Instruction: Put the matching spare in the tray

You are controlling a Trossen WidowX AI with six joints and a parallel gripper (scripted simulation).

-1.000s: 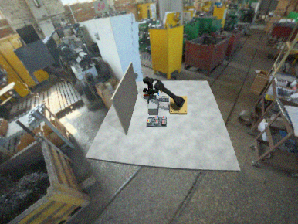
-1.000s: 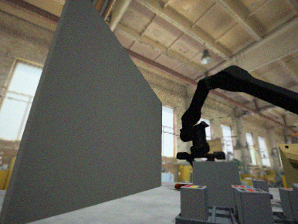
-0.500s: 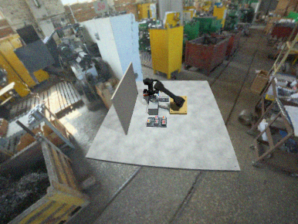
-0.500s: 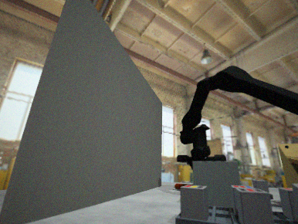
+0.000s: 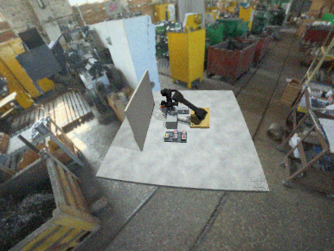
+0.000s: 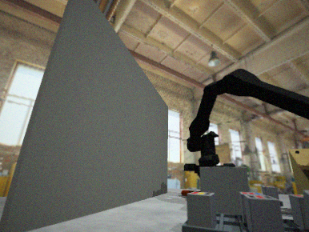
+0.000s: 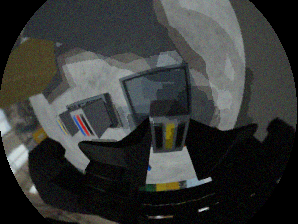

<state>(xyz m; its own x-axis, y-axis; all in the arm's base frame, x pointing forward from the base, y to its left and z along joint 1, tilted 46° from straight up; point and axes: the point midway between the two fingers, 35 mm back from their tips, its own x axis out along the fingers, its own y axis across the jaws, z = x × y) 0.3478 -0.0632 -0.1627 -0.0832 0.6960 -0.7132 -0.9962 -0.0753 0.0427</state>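
The gripper point(image 7: 168, 163) is clamped on a small spare point(image 7: 166, 132); the dark tray point(image 7: 158, 92) lies just ahead beyond it.
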